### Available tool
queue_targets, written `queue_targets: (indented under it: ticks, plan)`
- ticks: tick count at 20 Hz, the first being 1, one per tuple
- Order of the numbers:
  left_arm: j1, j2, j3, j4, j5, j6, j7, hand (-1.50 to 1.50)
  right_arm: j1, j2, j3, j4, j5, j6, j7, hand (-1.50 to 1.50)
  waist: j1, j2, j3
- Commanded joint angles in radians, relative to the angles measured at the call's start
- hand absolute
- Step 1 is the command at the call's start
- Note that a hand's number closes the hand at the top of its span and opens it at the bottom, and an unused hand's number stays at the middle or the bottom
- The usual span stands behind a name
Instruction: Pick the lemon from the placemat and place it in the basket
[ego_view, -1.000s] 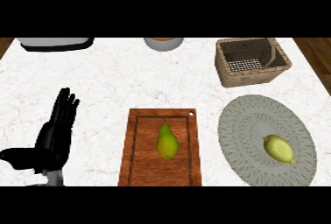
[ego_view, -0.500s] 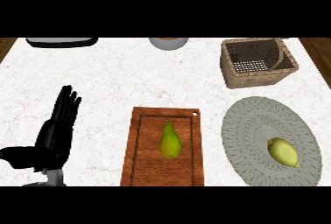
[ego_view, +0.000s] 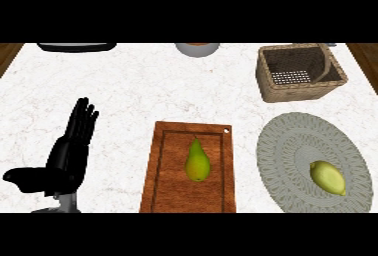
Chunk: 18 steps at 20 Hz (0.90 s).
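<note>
We are at the very start of the job: the lemon (ego_view: 328, 178) lies untouched on the round grey placemat (ego_view: 291, 137) at about four o'clock on the counter (ego_view: 148, 80), and nothing is holding it. Our left hand (ego_view: 68, 150) rests at eight o'clock, fingers straight and pressed together pointing up toward twelve, thumb out to the side, carrying nothing. Our right hand does not show at all, so we judge the reach has not begun. The woven basket (ego_view: 299, 90) stands at two o'clock, well apart from the lemon and directly beyond the placemat. Between hand and placemat sits a wooden cutting board (ego_view: 170, 170) with a pear (ego_view: 196, 161) on it, which we must leave alone. The next move, as we judge it, calls for the right hand to come in at the lower right and curl round the lemon.
</note>
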Motion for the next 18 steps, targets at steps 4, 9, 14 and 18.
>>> queue_targets:
  ticks: [4, 9, 14, 18]
  plan:
    - [-0.033, -0.002, 0.031, 0.062, 0.007, -0.033, -0.039, 0.0, -0.09, 0.085, 0.038, -0.054, 0.175, -0.048, 0.159, -1.5, 0.007, 0.002, 0.0]
    - [-0.006, -0.018, 0.0, -0.053, -0.032, 0.0, 0.041, 0.0, -0.194, 0.11, 0.047, 0.032, 0.268, -0.009, 0.182, -1.5, 0.009, 0.001, 0.001]
    - [-0.037, -0.046, 0.026, 0.044, -0.031, -0.004, -0.012, 0.0, -0.309, 0.175, 0.117, 0.096, 0.363, -0.025, 0.179, -1.5, 0.007, 0.002, 0.001]
    - [-0.022, -0.028, 0.022, -0.034, -0.034, -0.021, 0.052, 0.0, -0.304, 0.276, 0.166, -0.009, 0.437, -0.044, 0.182, -1.5, 0.006, 0.0, 0.001]
